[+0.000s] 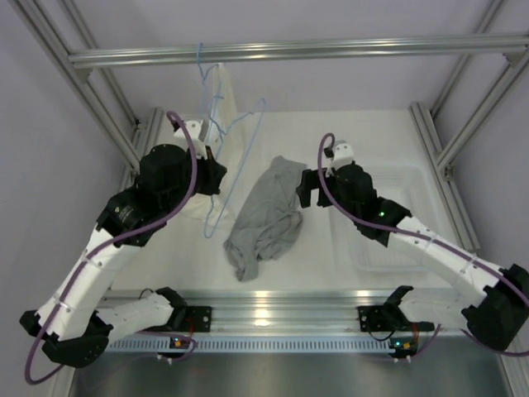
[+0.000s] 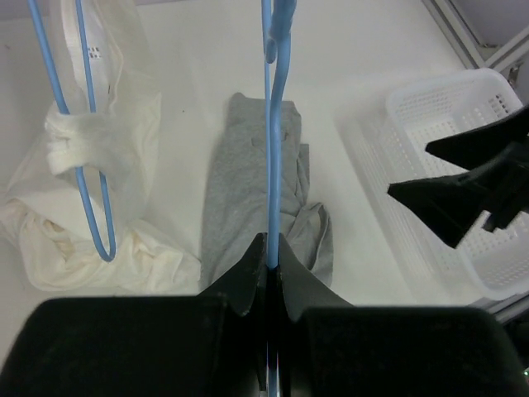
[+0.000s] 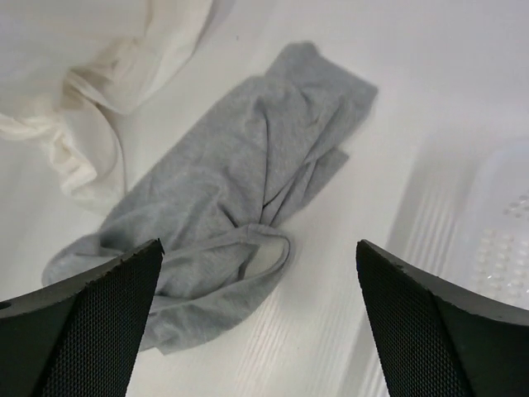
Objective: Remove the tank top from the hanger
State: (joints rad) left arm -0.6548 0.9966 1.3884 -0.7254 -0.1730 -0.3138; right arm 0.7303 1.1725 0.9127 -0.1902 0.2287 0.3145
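The tank top lies loose on the worktop, off the hanger and roughly midway between the two arms. In the top view its long axis runs on a slant. The far end points up and right toward the right claw, and the near end points down and left toward the arm bases. It is plain grey and soft. It is rumpled into a narrow heap with deep folds, and an edge near its lower end curls into a loop.

The right claw is just beside the far end of the cloth. Its two fingers are spread wide, and in the right wrist view the grey fabric fills the space below and between them. Neither finger touches the cloth.

The left claw is to the left of the garment and apart from it. It is pinched tight on the thin light-blue wire of the hanger, which carries no cloth. In the left wrist view the wire runs straight away from the fingers, with the grey heap on the worktop beneath it.

Farther left, a second blue hanger carries a white garment that is bunched and sagging onto the worktop. To the right of the tank top, beyond the right claw, stands a white basket.
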